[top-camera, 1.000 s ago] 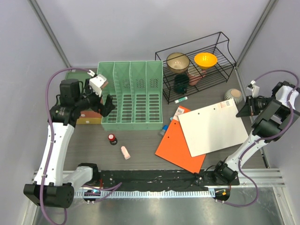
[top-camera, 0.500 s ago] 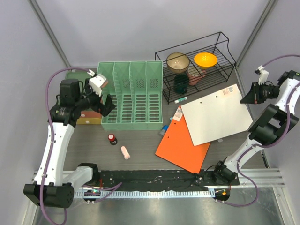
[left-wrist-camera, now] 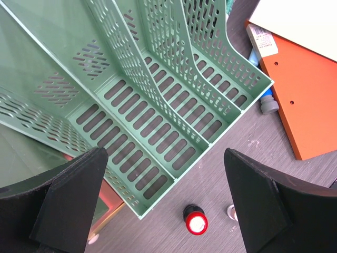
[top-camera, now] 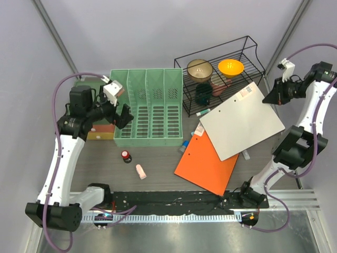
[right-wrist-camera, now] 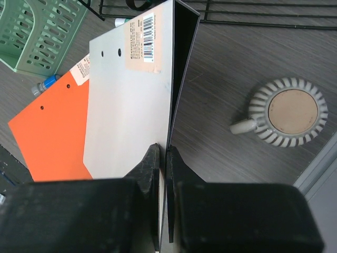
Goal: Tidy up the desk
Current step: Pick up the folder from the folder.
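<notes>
The desk (top-camera: 158,158) is a dark wood-grain tabletop. My right gripper (top-camera: 269,97) is shut on the right edge of a white folder (top-camera: 241,122) and holds it tilted, its right side raised. In the right wrist view the fingertips (right-wrist-camera: 162,150) pinch the folder (right-wrist-camera: 126,105) edge-on. An orange folder (top-camera: 205,161) lies flat, partly under the white one. My left gripper (top-camera: 120,117) is open and empty above the front left of the green file rack (top-camera: 147,108), whose slots show in the left wrist view (left-wrist-camera: 158,89).
A black wire rack (top-camera: 251,62) at the back holds bowls. A ribbed cup (right-wrist-camera: 284,110) sits under the raised right side of the white folder. A red-capped bottle (top-camera: 126,156), a pink object (top-camera: 140,171) and a blue-capped marker (top-camera: 184,146) lie in front of the file rack.
My right gripper has risen and moved toward the back, lifting the white folder's right edge and swinging it over the ribbed cup. The left arm has barely moved.
</notes>
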`<state>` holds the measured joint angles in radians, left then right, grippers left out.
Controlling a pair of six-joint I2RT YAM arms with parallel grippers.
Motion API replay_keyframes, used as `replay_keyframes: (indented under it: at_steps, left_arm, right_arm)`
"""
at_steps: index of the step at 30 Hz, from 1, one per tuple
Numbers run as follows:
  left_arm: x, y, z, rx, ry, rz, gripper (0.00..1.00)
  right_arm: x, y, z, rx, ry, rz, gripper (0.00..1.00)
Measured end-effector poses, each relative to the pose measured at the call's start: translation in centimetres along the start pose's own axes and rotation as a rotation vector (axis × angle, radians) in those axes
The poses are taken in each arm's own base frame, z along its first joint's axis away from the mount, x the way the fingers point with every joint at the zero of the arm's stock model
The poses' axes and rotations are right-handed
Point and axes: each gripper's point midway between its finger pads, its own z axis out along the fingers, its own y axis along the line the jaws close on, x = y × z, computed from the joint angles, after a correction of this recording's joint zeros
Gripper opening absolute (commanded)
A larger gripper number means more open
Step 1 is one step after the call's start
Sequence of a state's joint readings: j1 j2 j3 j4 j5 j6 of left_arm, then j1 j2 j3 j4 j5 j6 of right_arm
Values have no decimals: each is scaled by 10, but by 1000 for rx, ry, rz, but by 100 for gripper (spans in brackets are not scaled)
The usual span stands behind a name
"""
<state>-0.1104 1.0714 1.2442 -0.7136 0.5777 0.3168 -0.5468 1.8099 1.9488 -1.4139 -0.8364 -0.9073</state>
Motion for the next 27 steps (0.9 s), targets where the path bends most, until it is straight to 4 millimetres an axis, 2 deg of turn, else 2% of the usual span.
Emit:
replay_keyframes:
  at_steps: [11,18,27]
  left_arm:
    - [-16,-3,4,24,-20,23,100]
    - [-35,-8,13,67,-35,44,100]
    - [-57,-26,25,177,-67,86,99]
  right_arm:
    - [-22,26,-12,49,-1,-90,1]
    - [-46,60,-14,53,-8,-188,1]
    - [-72,104,-33,96,-46,-330,1]
